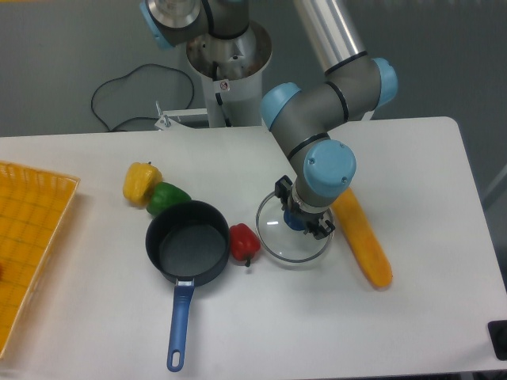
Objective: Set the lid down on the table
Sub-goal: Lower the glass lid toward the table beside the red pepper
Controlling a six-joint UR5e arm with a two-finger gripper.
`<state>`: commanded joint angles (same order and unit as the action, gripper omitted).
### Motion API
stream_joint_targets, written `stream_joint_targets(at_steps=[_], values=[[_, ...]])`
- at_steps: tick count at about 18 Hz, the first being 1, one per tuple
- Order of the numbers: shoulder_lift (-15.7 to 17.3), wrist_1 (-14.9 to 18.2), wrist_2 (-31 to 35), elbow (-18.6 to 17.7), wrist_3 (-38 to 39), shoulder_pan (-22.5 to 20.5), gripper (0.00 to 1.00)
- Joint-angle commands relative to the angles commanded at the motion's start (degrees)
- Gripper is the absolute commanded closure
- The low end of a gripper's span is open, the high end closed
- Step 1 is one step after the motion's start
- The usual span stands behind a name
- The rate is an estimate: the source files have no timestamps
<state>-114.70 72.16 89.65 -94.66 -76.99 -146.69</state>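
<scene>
A white table (238, 317) with rounded corners is seen before a grey floor, where a black cable (131, 95) is looped beside the robot's pedestal (230, 71). The lid (281, 241) is held above the table between a red pepper (244, 242) and a long yellow vegetable (363, 237). The hand (303, 221) is positioned over the lid's centre; the knob is gripped. A yellow gridded tray (28, 237) is placed at the left edge.

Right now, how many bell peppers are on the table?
3. The yellow pepper sits left of centre, the green pepper touches it just behind the pan, and the red pepper lies between the pan and the lid.
</scene>
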Motion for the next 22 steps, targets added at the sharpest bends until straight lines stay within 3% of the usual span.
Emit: stream_joint_targets(at_steps=[18, 22], values=[[-0.62, -0.17, 0.09, -0.35, 0.0, 0.0, 0.42], [-1.23, -2.11, 0.0, -0.35, 0.09, 0.09, 0.42]])
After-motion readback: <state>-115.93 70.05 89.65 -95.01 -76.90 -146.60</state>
